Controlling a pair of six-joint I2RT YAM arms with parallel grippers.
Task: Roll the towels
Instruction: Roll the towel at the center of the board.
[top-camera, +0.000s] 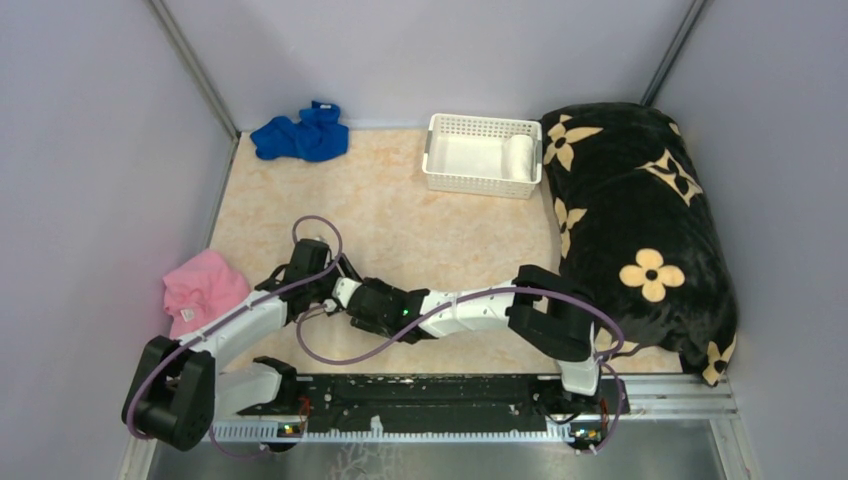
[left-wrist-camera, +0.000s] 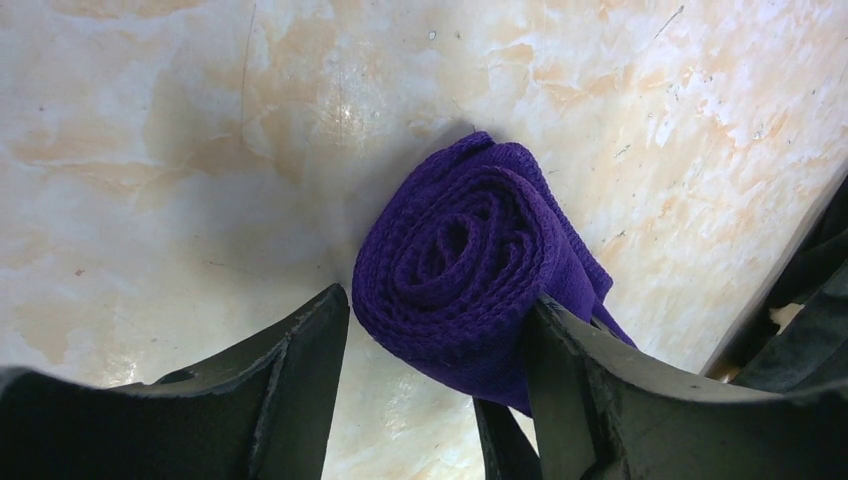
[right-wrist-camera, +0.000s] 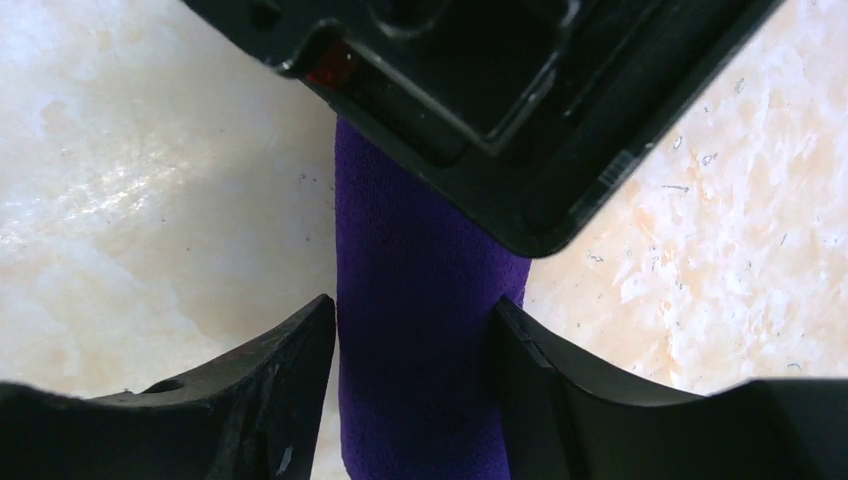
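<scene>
Purple rolled towel (left-wrist-camera: 470, 265), between both end effectors

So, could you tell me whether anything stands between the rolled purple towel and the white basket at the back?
Nothing visible does: bare table lies between the purple towel, flanked by both hands, and the basket.

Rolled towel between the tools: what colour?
Dark purple; left wrist view shows it best.

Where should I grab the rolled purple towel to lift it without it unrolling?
Across the middle of the purple towel, fingers on opposite curved sides, coming from above. It lies as a tight cylinder with its spiral end open; squeezing the flanks should keep the layers wound.
</scene>
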